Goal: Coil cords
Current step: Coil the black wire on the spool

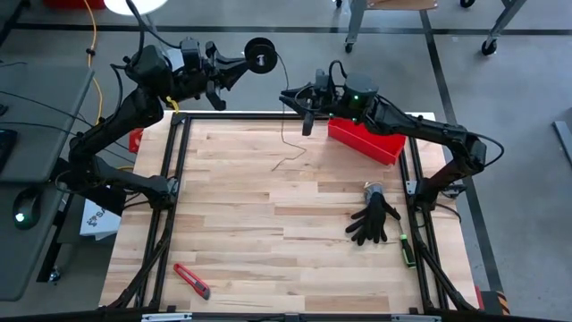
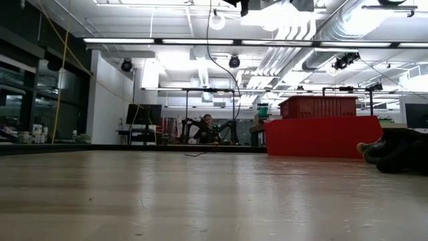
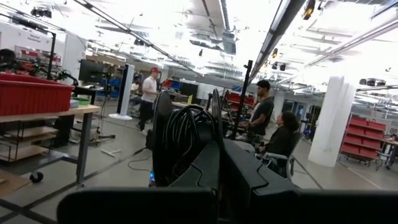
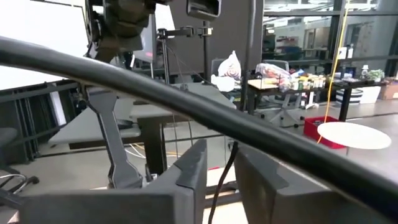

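- The spool [image 1: 260,54] was held pinched in the left tool [image 1: 234,67], beyond the surface's [image 1: 268,224] far edge
- The cord [image 1: 288,134] hung between the right tool's [image 1: 307,121] parted fingers, and could have slipped out or snagged

High view: overhead, straight down, far enough to take in the whole counter [image 1: 268,206] and both arms.

Low view: at counter-top level, facing level across the boards into the room. It shares with the high view the red bin [image 2: 321,127] and the black glove [image 2: 398,150].

Left wrist view: looks out level over its own tool [image 3: 217,180] into the room, where people [image 3: 264,115] stand; black spool [image 3: 183,140] very near.

Right wrist view: close behind its own tool [image 4: 221,174], facing the left arm [image 4: 115,74] and room.
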{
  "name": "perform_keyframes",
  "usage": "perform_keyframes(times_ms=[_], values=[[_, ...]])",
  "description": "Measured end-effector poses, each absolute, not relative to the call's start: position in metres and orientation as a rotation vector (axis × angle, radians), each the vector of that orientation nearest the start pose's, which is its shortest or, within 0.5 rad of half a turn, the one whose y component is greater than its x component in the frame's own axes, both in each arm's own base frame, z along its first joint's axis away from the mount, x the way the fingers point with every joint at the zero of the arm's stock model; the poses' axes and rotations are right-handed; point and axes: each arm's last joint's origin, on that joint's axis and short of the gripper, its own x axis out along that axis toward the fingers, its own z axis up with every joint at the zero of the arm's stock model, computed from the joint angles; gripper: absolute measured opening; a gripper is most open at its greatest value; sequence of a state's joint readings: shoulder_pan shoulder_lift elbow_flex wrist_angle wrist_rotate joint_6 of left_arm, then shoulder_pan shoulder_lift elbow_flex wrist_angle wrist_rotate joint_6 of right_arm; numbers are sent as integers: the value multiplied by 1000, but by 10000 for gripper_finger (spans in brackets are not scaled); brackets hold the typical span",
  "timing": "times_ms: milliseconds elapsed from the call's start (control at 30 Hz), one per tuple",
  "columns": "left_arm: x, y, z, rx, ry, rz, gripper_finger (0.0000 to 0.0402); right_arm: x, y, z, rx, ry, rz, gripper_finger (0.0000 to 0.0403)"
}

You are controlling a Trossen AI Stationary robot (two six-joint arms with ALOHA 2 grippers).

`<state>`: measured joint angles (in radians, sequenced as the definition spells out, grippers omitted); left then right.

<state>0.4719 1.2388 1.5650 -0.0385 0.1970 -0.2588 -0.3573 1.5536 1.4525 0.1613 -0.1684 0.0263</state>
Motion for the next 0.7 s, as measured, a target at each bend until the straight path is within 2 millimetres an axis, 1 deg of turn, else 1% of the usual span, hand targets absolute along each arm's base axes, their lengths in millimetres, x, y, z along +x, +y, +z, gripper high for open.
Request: perform_keyframes(times_ms=[100,200,233,367,533,633,700], values=[[215,104,516,-161,-307,235,1,341,-121,409,14,-69,-184,50],[215,103,518,-156,-326,233,1,341,-119,409,31,-72,-177,13],[216,104,518,-162,-333,232,1,342,-117,409,33,-75,-172,7],[226,109,513,-250,-333,226,1,348,-100,413,45,-123,-122,3],[250,121,502,-391,-348,200,1,357,-75,416,37,-183,-45,2],[258,125,501,-455,-387,167,1,359,-67,418,28,-210,-59,1],[262,127,499,-550,-408,139,1,359,-64,419,15,-217,-75,1]])
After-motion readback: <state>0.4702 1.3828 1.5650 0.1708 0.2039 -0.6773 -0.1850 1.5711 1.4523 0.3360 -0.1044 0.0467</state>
